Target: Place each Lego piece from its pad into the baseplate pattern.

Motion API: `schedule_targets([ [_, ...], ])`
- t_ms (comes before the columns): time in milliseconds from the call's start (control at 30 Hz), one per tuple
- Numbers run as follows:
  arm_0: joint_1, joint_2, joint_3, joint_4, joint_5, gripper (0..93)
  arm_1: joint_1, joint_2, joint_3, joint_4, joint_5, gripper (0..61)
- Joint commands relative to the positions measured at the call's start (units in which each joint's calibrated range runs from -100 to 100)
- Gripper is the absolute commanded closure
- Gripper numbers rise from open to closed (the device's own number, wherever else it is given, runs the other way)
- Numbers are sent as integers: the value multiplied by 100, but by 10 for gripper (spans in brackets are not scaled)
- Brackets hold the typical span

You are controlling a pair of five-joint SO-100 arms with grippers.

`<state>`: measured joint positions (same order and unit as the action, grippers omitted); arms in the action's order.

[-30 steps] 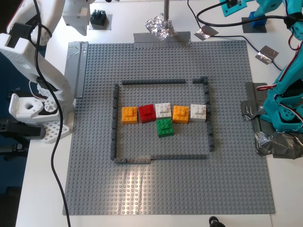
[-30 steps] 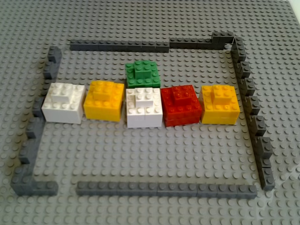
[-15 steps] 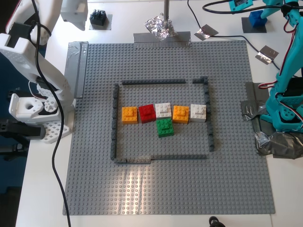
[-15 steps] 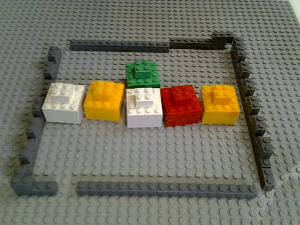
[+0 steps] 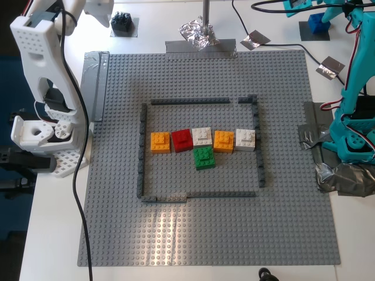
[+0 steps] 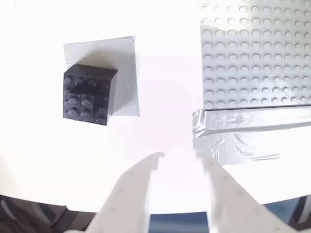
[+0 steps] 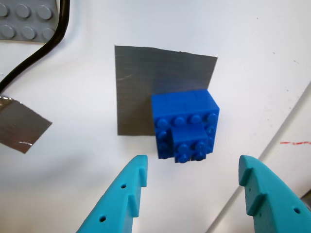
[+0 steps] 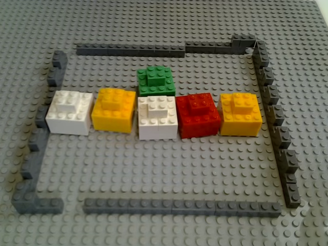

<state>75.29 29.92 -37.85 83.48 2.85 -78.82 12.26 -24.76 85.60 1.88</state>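
Blue brick point(image 7: 185, 124) just beyond first pincer point(image 7: 192, 172)

In the exterior view the blue brick point(image 5: 317, 21) is partly hidden behind the teal arm point(image 5: 351, 88), whose gripper runs off the top edge (its jaws cannot be seen there). The white arm point(image 5: 44, 70) is likewise cut off at the top. In the second wrist view glare washes out the table around the black brick point(image 6: 88, 93).
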Motion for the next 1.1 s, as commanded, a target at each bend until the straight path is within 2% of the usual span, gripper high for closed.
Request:
schedule_targets([
  [0,70,115,-472,17,30,720,-36,559,-1429,57,-25,451],
  [67,70,209,-562,17,30,722,-58,885,-1836,-16,-44,413],
  [467,63,596,-914,25,30,723,-276,2345,-3163,-334,-132,406],
  [1067,41,742,-1050,25,30,772,-123,2696,-3127,-846,-103,422],
])
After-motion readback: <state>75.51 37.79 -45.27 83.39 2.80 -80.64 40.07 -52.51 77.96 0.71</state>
